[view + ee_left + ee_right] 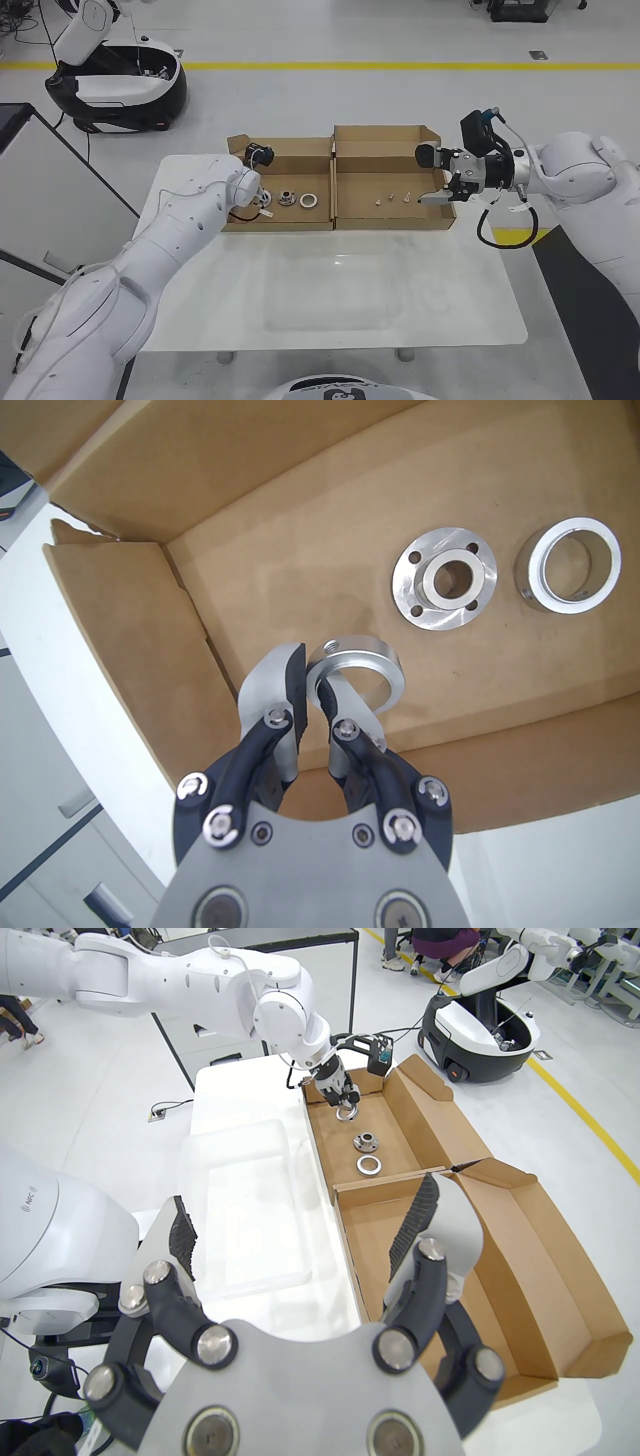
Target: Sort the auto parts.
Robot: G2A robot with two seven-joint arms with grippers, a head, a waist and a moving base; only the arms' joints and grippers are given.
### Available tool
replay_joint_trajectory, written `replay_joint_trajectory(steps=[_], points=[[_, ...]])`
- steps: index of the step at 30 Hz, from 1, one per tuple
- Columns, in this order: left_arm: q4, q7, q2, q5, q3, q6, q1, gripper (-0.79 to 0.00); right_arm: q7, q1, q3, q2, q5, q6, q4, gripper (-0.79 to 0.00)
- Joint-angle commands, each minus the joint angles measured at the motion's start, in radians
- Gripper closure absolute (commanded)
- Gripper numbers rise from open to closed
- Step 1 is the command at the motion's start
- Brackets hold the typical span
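2 open cardboard boxes sit side by side along the far edge of the white counter [480,300], the left box [280,150] just left of the frame's middle in the top view and the right box [385,150] touching it on the right.

The left gripper [306,672] is at the left end of the left box, low over its floor. Its jaws are closed on a thin metal ring [365,648], 1 jaw outside the rim and 1 through the hole. The ring is tilted, with a small threaded hole in its side wall facing up. I cannot tell whether its far edge touches the cardboard.

2 more metal parts lie flat on the floor of the same box, right of the held ring in the top view. The nearer is a round flange [442,620] with a raised hub and bolt holes around it. Beside it, apart from it, is a wider ring [530,575].

The right gripper [432,177] is at the right end of the right box, centre right of the top view, its jaws spread wide and holding nothing. A few small pale pieces [393,196] lie on that box's floor, just left of this gripper.

A clear shallow tray [345,290] rests on the counter in front of the boxes.
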Motion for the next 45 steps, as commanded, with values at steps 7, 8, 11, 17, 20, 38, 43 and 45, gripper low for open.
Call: replay_joint_trajectory(steps=[7, 8, 11, 17, 20, 38, 43, 45], points=[[0.071, 0.011, -0.034, 0.009, 0.012, -0.014, -0.009, 0.000, 0.000, 0.000, 0.000, 0.000, 0.000, 0.000, 0.000, -0.785], [0.079, 0.013, -0.038, 0.009, 0.012, -0.015, -0.010, 0.000, 0.000, 0.000, 0.000, 0.000, 0.000, 0.000, 0.000, -0.785], [0.101, 0.016, -0.048, 0.009, 0.012, -0.023, -0.013, -0.283, 0.000, 0.000, 0.000, 0.000, 0.000, 0.000, 0.000, -0.785], [0.132, 0.028, -0.063, 0.011, 0.004, -0.030, -0.016, -0.785, 0.000, 0.000, 0.000, 0.000, 0.000, 0.000, 0.000, -0.785], [0.142, 0.037, -0.069, 0.016, -0.002, -0.029, -0.018, -0.785, 0.000, 0.000, 0.000, 0.000, 0.000, 0.000, 0.000, -0.785], [-0.149, 0.193, -0.009, 0.004, -0.190, -0.075, 0.074, -0.785, 0.000, 0.000, 0.000, 0.000, 0.000, 0.000, 0.000, -0.785], [-0.368, 0.234, 0.041, -0.028, -0.312, -0.161, 0.192, -0.785, 0.000, 0.000, 0.000, 0.000, 0.000, 0.000, 0.000, -0.785], [-0.449, 0.252, 0.059, -0.050, -0.367, -0.198, 0.247, -0.785, 0.000, 0.000, 0.000, 0.000, 0.000, 0.000, 0.000, -0.785]])
